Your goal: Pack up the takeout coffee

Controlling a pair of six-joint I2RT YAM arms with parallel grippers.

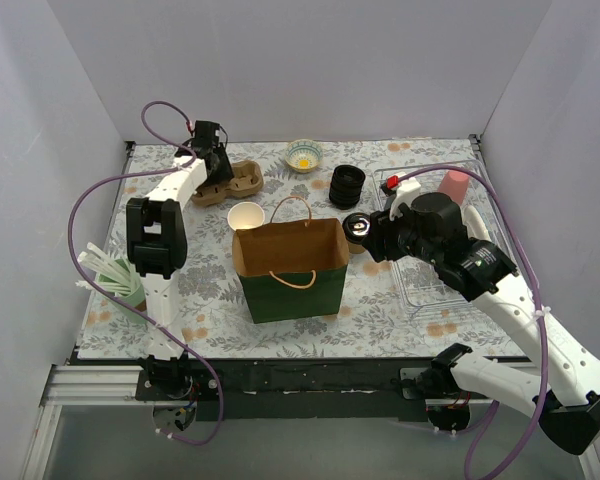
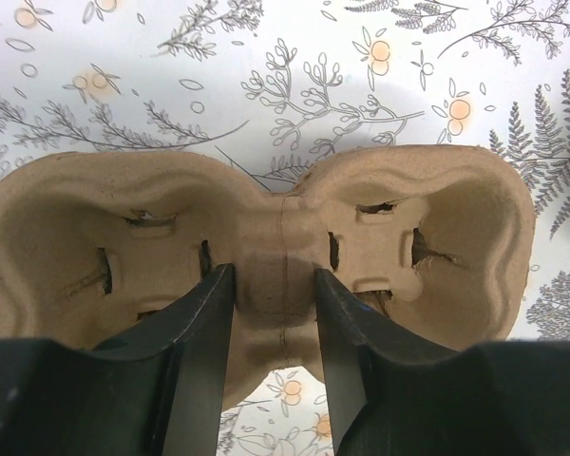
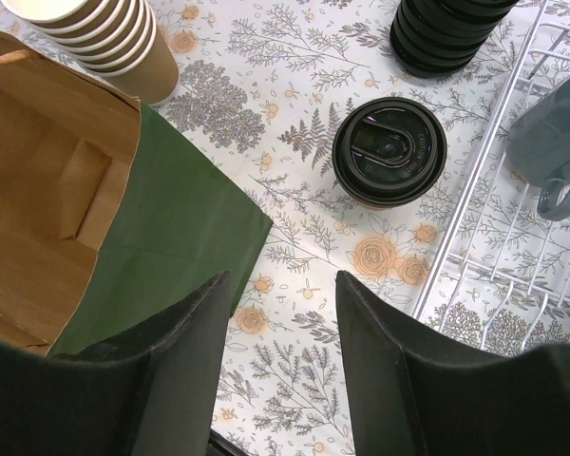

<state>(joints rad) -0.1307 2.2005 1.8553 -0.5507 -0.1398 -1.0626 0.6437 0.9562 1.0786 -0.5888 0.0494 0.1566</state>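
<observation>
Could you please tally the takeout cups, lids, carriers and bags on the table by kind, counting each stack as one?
Lidded coffee: 1
Cup stack: 1
Lid stack: 1
Carrier: 1
Bag: 1
Total: 5

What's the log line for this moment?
left gripper: astride centre of brown moulded-pulp cup carrier, grip unclear | right gripper: open, empty, short of black-lidded brown paper cup | cup: on table beside green paper bag, unpacked

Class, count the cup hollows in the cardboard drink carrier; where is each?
2. In the carrier, the left hollow and the right hollow flank the narrow middle. None seems hidden.
</observation>
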